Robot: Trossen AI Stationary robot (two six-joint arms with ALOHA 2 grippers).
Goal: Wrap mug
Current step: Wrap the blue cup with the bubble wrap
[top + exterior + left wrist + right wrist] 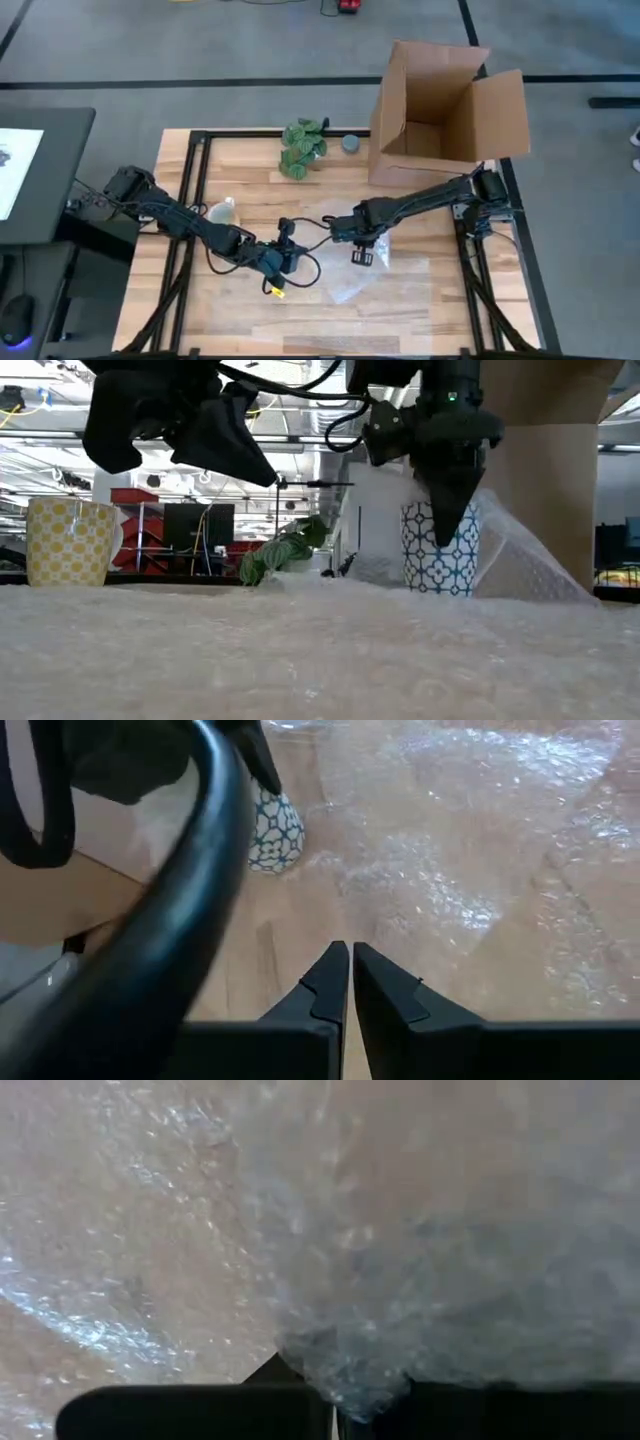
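Note:
The mug point(440, 560), white with a blue pattern, stands upright on the table; the left wrist view also shows the mug point(272, 832). A clear bubble wrap sheet point(385, 275) lies spread on the wood beside it, and part of it rises against the mug. My right gripper point(445, 530) points down just in front of the mug, shut on the wrap. My left gripper point(350, 968) hovers shut above the bare wood to the left of the sheet, holding nothing. My right gripper pinches a bunched part of the bubble wrap point(350, 1380) between its two fingers, coming from above and pointing down. The lifted wrap point(515, 555) slopes from the fingers past the mug down to the table, while the remainder of the sheet lies flat.
An open cardboard box point(445, 100) stands at the far right corner. A green leafy bunch point(303, 148) and a small grey round object point(351, 143) lie at the far edge. A yellow patterned cup point(70, 540) stands on the left side, near my left arm.

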